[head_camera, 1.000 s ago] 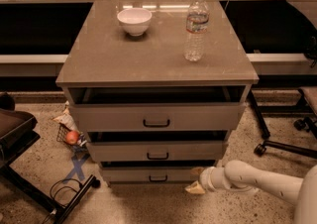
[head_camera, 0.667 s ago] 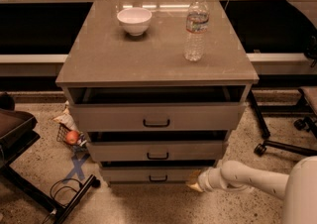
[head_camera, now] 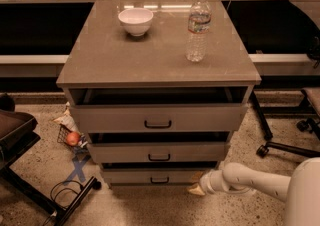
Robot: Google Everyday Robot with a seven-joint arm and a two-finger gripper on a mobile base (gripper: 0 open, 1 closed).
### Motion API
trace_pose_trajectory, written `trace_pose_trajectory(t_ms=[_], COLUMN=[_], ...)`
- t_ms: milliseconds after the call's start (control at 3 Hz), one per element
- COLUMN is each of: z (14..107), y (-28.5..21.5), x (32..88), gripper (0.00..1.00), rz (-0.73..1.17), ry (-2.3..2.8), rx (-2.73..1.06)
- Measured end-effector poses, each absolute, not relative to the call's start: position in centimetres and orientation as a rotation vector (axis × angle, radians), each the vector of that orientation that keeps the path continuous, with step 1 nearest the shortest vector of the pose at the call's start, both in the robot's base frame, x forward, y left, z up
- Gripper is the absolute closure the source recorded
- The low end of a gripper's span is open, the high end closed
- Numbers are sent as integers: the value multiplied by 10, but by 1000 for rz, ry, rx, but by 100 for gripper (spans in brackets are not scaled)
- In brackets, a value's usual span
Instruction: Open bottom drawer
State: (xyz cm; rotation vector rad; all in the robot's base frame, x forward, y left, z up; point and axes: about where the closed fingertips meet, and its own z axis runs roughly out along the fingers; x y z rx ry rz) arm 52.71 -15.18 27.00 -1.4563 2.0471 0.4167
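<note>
Since the bottom drawer (head_camera: 131, 176) sits lowest of 3, beneath the desk's (head_camera: 150, 67) front edge and close to the floor, the arm comes in low from the right. The gripper (head_camera: 196, 188) lies just beside the drawer front's right end, below the front-right corner and right of the black handle (head_camera: 160, 180). It is released; it does not hold the handle. Judged: approach stage, pull not begun. The bowl (head_camera: 136, 20) and bottle (head_camera: 198, 27) stand on top of the desk, out of the way
</note>
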Motion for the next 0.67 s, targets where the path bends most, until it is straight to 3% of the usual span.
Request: trace_pose_trajectory(t_ms=[333,667], z=[269,268], y=[-150,-148], x=[526,526], gripper=[17,0], rz=[421,425], ry=[2046,2046], rx=[-1458,-1459])
